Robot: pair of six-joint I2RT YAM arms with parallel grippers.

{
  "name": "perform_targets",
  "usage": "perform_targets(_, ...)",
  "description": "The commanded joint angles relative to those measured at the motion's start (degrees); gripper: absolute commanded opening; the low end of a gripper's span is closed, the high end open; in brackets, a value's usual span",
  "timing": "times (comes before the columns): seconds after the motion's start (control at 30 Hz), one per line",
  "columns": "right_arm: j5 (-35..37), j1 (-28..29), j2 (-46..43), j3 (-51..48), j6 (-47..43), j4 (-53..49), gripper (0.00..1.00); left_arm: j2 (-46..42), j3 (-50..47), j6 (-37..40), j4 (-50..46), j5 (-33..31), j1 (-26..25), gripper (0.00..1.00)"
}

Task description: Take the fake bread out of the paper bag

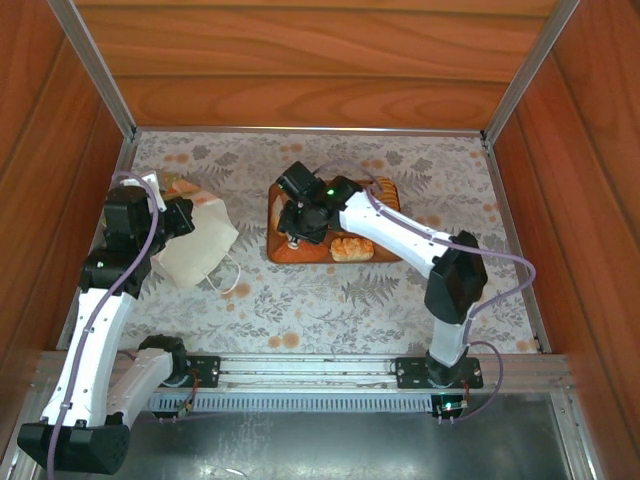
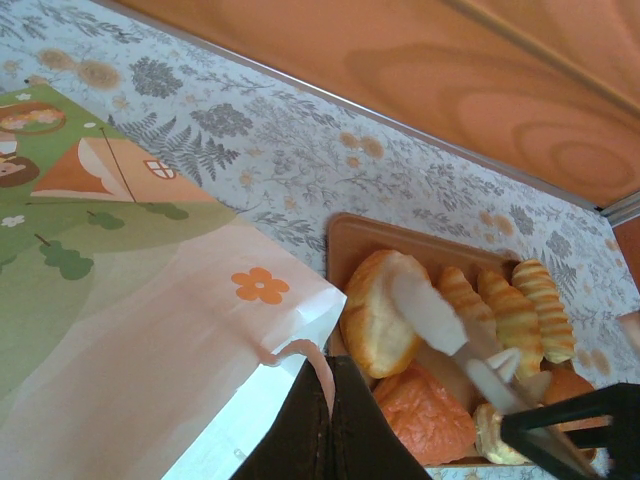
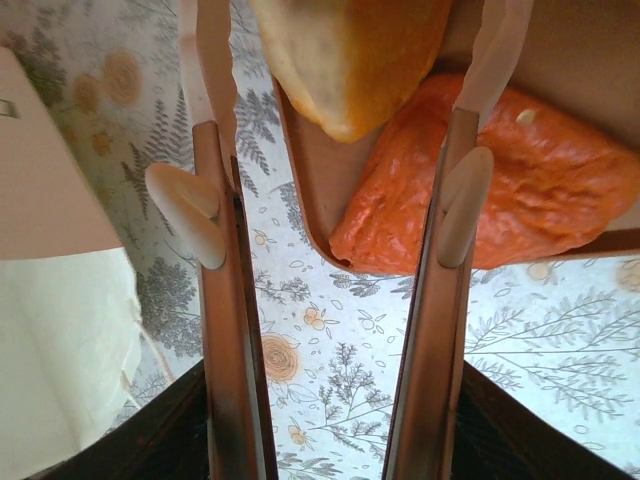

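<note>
**Q:** Position of the paper bag (image 1: 195, 245), and reason for the grip on it?

**A:** Held up at nine o'clock over the worktop (image 1: 400, 300), mouth apparently turned toward three o'clock. Pinched at its handle by the left hand (image 2: 328, 420), jaws fully closed on the cord. Probably held this way to keep the bag from falling and its mouth reachable for the other arm.

**Q:** And the fake bread (image 1: 352, 247)?

**A:** Gathered on the brown board (image 1: 280, 252) at the worktop's centre, at three o'clock from the bag. Includes a pale bun (image 3: 350, 70), an orange triangular piece (image 3: 500, 200) and ridged loaves (image 2: 515, 320). Cannot tell whether any remains in the bag, given the hidden interior.

**Q:** State of the right hand (image 3: 355, 30)?

**A:** Hovers over the board's nine-o'clock end, jaws moderately wide, with nothing between them. Shows no grip. Reads as either a release or an approach; cannot tell which.

**Q:** Purpose of the board?

**A:** Presumably serves as a collecting place. Keeps the pieces together, outside the bag, within short reach of its mouth.
</note>
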Motion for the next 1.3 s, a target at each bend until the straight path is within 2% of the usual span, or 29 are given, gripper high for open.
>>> perform_targets(0.0,3.7,-1.6,-1.4,3.1,-8.3,-2.6,0.53,-0.5,1.2,0.0,0.9,0.3,-0.1,0.0)
perform_targets(0.17,-2.2,-4.9,7.0,14.2,-16.9,-8.9,0.54,-0.4,1.4,-0.4,0.9,0.5,-0.1,0.0)
perform_targets(0.33,-1.6,-6.7,16.3,26.6,-20.2,-19.0,0.55,-0.9,1.5,-0.6,0.7,0.0,-0.1,0.0)
perform_targets(0.47,0.1,-6.7,19.6,31.5,-20.3,-25.6,0.56,-1.1,1.4,-0.6,0.5,-0.6,0.0,0.0)
perform_targets(0.73,-12.1,-6.7,16.4,23.9,-18.2,-16.1,0.57,-0.5,1.4,-0.6,0.4,-0.5,-0.1,0.0)
perform_targets(0.9,-10.7,-6.7,16.8,23.1,-16.0,-16.3,0.57,-0.7,1.2,-0.4,0.4,-0.5,0.0,0.0)
perform_targets(0.97,-9.9,-6.7,17.0,23.1,-15.6,-16.7,0.53,-0.9,1.1,-0.4,0.4,-0.6,-0.1,0.0)
perform_targets(1.03,-9.8,-6.7,16.4,21.9,-14.3,-15.3,0.43,-1.0,0.9,-0.5,0.4,-0.8,0.0,0.0)
perform_targets(1.07,-9.4,-6.7,15.9,21.4,-13.5,-14.7,0.41,-1.2,0.9,-0.4,0.4,-0.8,-0.1,0.0)
perform_targets(1.17,-8.6,-6.7,12.8,17.1,-9.2,-8.4,0.39,-1.1,0.9,-0.5,0.4,-0.7,0.0,0.0)
perform_targets(1.27,-7.7,-6.7,7.9,8.3,-2.4,2.6,0.38,-1.0,1.0,-0.5,0.4,-0.8,0.0,0.0)
